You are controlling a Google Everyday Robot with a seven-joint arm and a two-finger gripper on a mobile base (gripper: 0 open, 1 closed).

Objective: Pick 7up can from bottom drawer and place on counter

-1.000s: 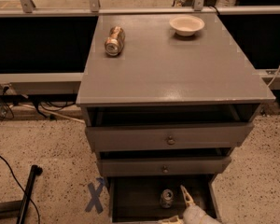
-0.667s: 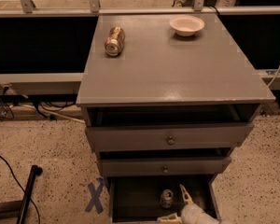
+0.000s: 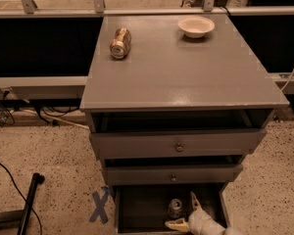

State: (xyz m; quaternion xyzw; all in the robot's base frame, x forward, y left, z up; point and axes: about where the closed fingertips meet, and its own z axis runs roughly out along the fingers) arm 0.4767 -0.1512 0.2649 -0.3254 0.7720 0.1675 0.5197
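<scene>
The 7up can (image 3: 175, 207) stands upright in the open bottom drawer (image 3: 137, 210), silver top showing, near the middle of its dark inside. My gripper (image 3: 181, 210) reaches into the drawer from the lower right. It is open. One pale finger (image 3: 193, 201) points up just right of the can and the other finger (image 3: 177, 224) lies just in front of it. The can sits in the gap between them, apart from both as far as I can see. The counter (image 3: 186, 67) is the grey top of the cabinet above.
A golden-brown can (image 3: 120, 42) lies on its side at the counter's back left. A white bowl (image 3: 196, 26) sits at the back right. The two upper drawers (image 3: 176, 143) are pulled partly out above the bottom one. A blue X mark (image 3: 100, 205) and a black pole (image 3: 29, 199) are on the floor to the left.
The gripper has edged slightly into the drawer toward the can, and its front finger shows more. The can has not moved.
</scene>
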